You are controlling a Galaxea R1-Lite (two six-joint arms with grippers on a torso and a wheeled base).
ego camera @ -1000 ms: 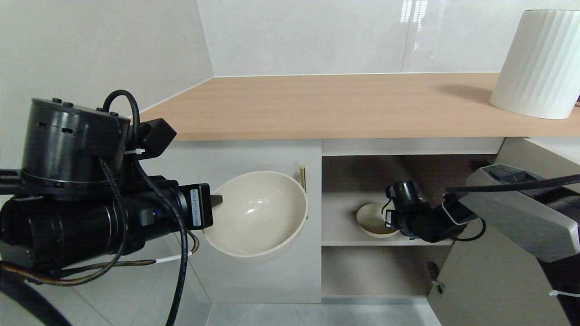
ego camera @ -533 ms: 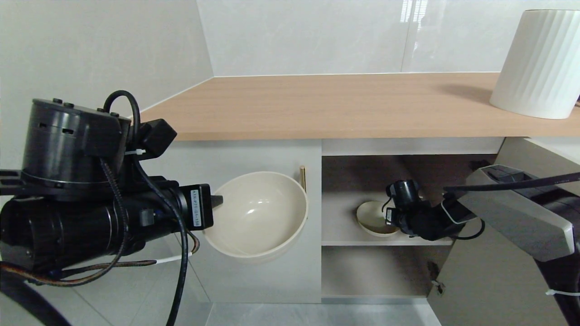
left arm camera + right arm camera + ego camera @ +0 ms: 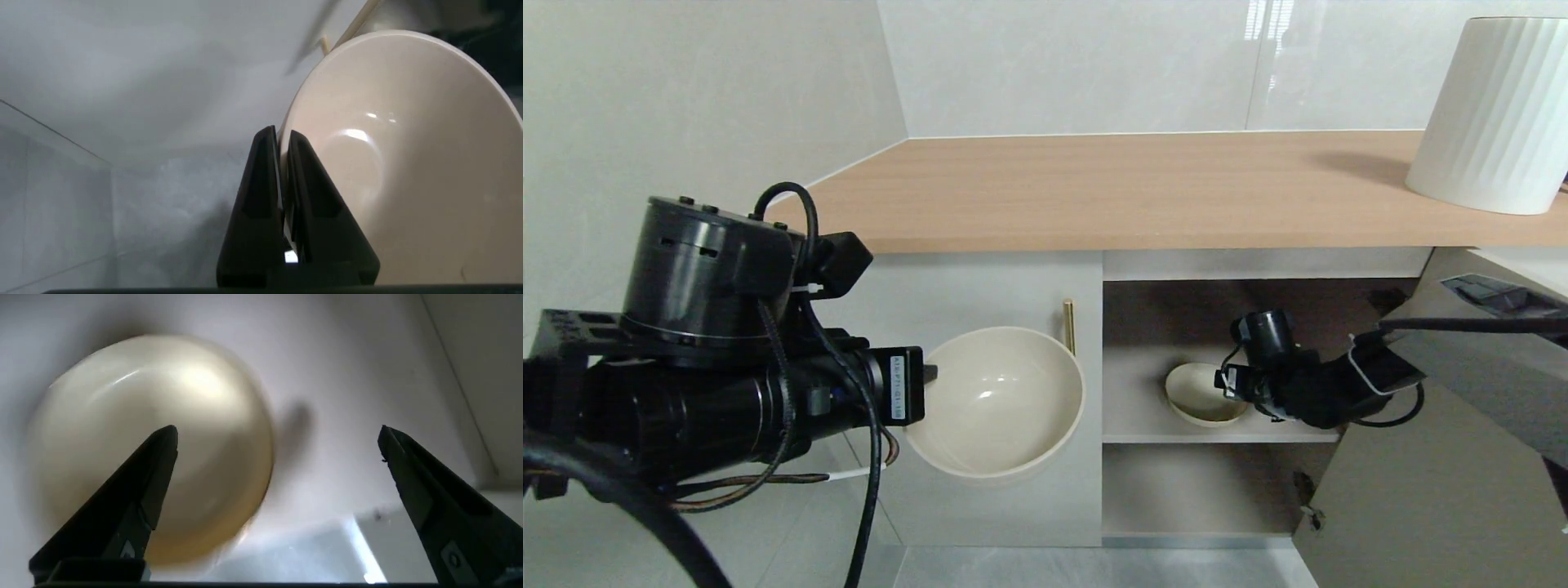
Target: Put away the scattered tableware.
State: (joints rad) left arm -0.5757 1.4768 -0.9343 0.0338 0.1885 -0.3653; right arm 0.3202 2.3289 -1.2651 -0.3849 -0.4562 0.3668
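A large cream bowl (image 3: 996, 400) hangs in front of the closed cabinet door, tilted on its side. My left gripper (image 3: 927, 382) is shut on its rim. In the left wrist view the fingers (image 3: 270, 163) pinch the rim of the large bowl (image 3: 409, 163). A small cream bowl (image 3: 1202, 394) lies on the middle shelf (image 3: 1143, 408) of the open cabinet. My right gripper (image 3: 1232, 385) is inside the cabinet, just right of it. In the right wrist view that gripper (image 3: 276, 439) stands open, with the small bowl (image 3: 155, 441) on the shelf beyond its fingers, untouched.
A wooden countertop (image 3: 1135, 188) runs above the cabinet, with a white ribbed container (image 3: 1494, 114) at its right end. The left door has a gold handle (image 3: 1068, 325). The right door (image 3: 1405, 498) stands open. Below the shelf is a lower compartment (image 3: 1201, 490).
My left arm has shifted right and slightly down with the large bowl. My right gripper has drawn back up and to the right, away from the small bowl, which stays on the shelf.
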